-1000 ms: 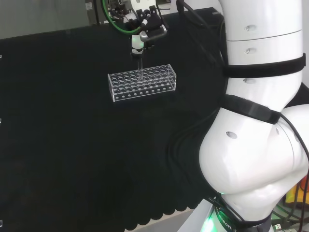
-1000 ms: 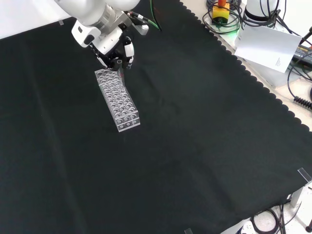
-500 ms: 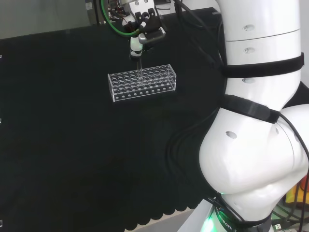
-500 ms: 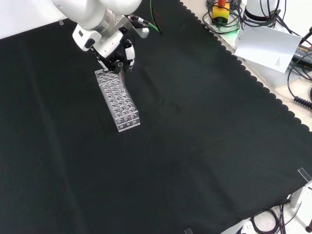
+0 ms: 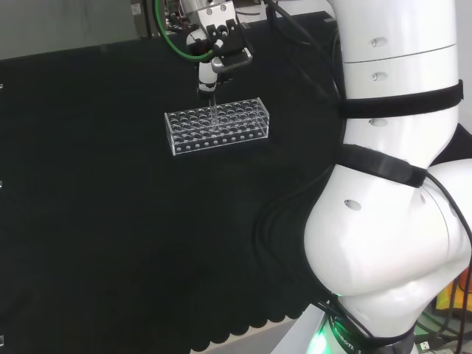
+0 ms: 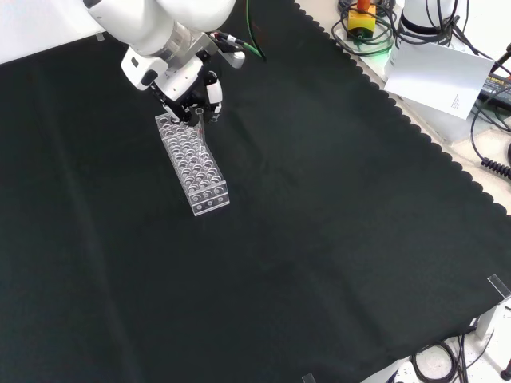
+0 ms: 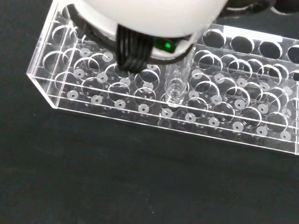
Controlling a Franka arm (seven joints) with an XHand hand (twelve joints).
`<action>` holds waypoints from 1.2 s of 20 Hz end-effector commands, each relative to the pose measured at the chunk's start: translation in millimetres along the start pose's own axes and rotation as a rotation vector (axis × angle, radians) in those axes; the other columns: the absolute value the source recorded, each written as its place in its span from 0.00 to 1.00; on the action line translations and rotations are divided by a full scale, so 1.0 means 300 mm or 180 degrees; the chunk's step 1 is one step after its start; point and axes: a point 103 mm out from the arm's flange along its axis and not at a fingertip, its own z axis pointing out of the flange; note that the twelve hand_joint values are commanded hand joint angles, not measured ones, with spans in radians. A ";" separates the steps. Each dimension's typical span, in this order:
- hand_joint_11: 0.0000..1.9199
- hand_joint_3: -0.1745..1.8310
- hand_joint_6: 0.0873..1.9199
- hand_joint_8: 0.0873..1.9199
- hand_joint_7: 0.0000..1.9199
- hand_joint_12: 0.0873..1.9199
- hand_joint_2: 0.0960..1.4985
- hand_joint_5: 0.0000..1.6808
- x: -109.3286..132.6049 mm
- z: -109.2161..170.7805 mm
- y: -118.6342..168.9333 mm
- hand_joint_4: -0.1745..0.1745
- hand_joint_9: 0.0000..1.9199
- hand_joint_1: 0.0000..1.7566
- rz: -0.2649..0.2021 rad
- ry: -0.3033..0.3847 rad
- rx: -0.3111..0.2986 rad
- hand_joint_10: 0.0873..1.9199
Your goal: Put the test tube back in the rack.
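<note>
Test tube hangs upright from the hand, whose fingers are curled around its top, directly over the clear rack on the black cloth. Its long axis runs straight down, and in the wrist view its lower end appears to sit at a hole in the rack's near row. Judging from this, a straight descent is likely what remains.

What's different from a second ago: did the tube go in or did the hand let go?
The hand has shifted slightly, a little lower in the head view, with the test tube still in its fingers and its lower end in the rack. No release. The rack has stayed put.
</note>
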 end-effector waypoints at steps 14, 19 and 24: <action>0.69 0.42 0.12 0.17 0.95 0.39 0.36 0.87 0.007 0.057 0.023 0.00 0.91 0.70 -0.0019 0.0060 0.0074 0.11; 0.69 0.42 0.12 0.17 0.95 0.39 0.36 0.87 0.006 0.093 0.036 0.00 0.91 0.70 -0.0027 0.0103 0.0091 0.11; 0.69 0.42 0.12 0.17 0.95 0.39 0.36 0.87 0.009 0.104 0.045 0.00 0.91 0.70 -0.0015 0.0108 0.0120 0.11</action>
